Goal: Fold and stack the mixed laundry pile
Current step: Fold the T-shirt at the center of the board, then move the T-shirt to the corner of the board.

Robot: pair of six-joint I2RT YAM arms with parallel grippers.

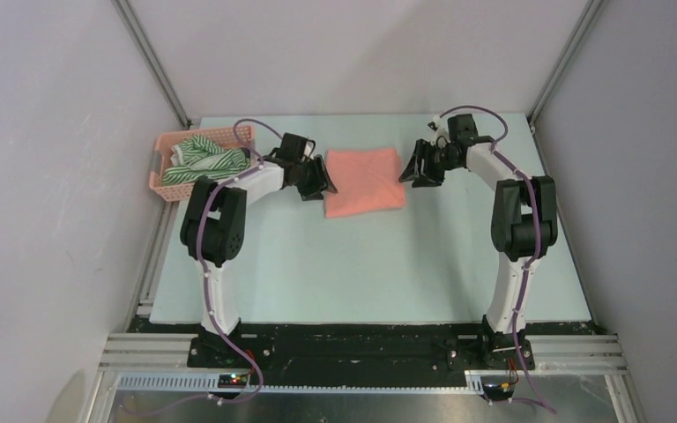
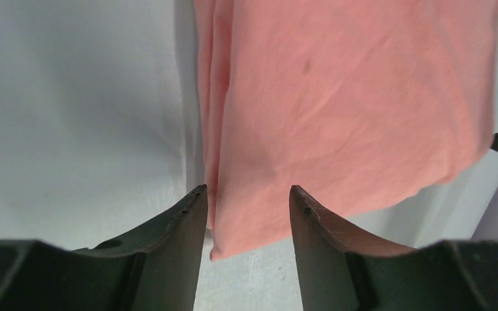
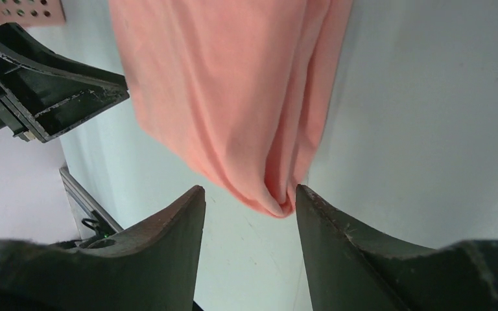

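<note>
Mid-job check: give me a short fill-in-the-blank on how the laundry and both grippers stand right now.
The salmon-pink shirt lies ____ on the table.
The left gripper and right gripper flank it, both with jaws ____.
The green-and-white striped garment sits ____ the pink basket.
Missing words: folded; open; inside.

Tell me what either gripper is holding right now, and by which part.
Nothing is held. The left gripper and the right gripper both stand open at opposite side edges of the folded salmon-pink shirt, which lies on the table.
</note>
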